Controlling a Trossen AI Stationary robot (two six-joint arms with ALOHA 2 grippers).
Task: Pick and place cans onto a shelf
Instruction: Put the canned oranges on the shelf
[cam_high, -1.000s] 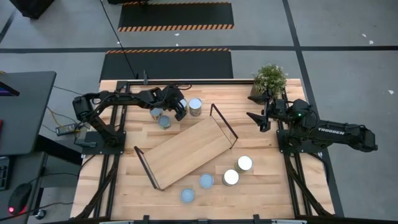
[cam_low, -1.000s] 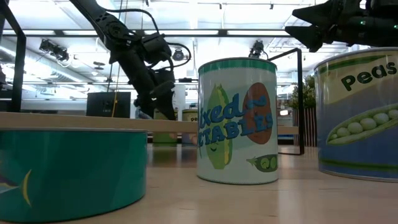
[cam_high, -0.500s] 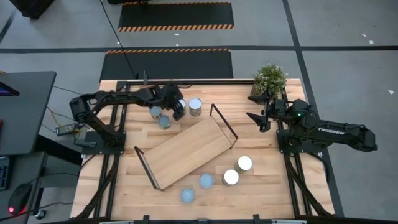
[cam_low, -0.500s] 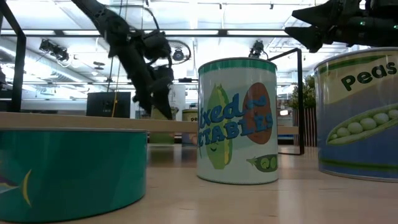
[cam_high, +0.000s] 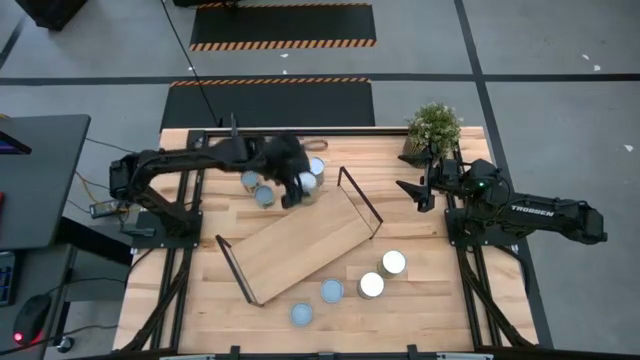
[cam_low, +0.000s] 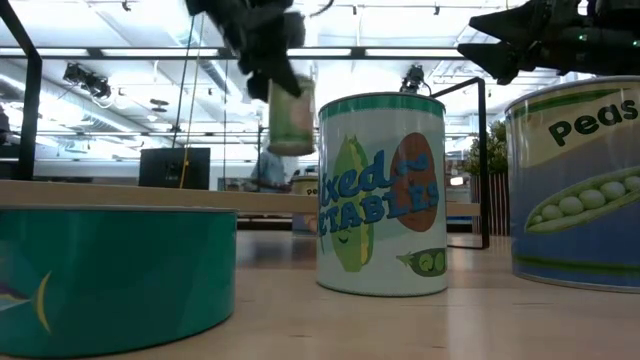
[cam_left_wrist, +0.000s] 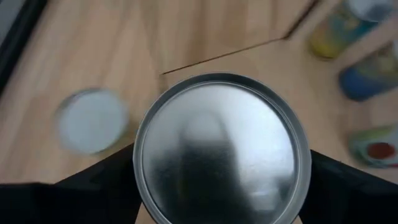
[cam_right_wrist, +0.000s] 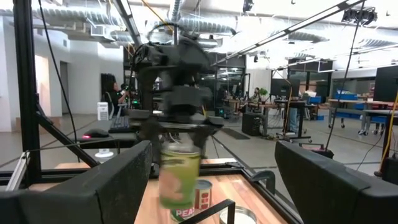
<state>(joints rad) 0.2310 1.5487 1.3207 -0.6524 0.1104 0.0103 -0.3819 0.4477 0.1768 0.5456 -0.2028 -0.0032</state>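
Item 1, left side: left gripper (cam_high: 303, 186), above the far left part of the table. Change noted: a second ago its fingers stood wide around the cans at the far edge; now they are closed about halfway onto one can, and the arm has swung toward the near end of the shelf. The held can (cam_low: 290, 113) hangs clear of the table in the low view, lifted and tilted slightly. In the left wrist view its silver lid (cam_left_wrist: 221, 146) fills the space between the two dark fingers, one at each side of its rim. Judgement: pick done; carry to the shelf under way, placing not yet done.

Item 2, left of centre: two loose cans (cam_high: 258, 188) remain on the table just beside the gripper, on its left.

Item 3, centre: shelf (cam_high: 300, 240), a long light-wood board with black wire ends, lying slantwise on the table. No can on it yet. The held can is above the table just off the shelf's far long edge.

Item 4, centre-right, near side: four more cans (cam_high: 371, 284) stand on the table beyond the shelf's near long edge, untouched.

Item 5, right: right gripper (cam_high: 412, 190), waiting near the potted plant (cam_high: 432, 128), fingers partly apart, nothing between them.
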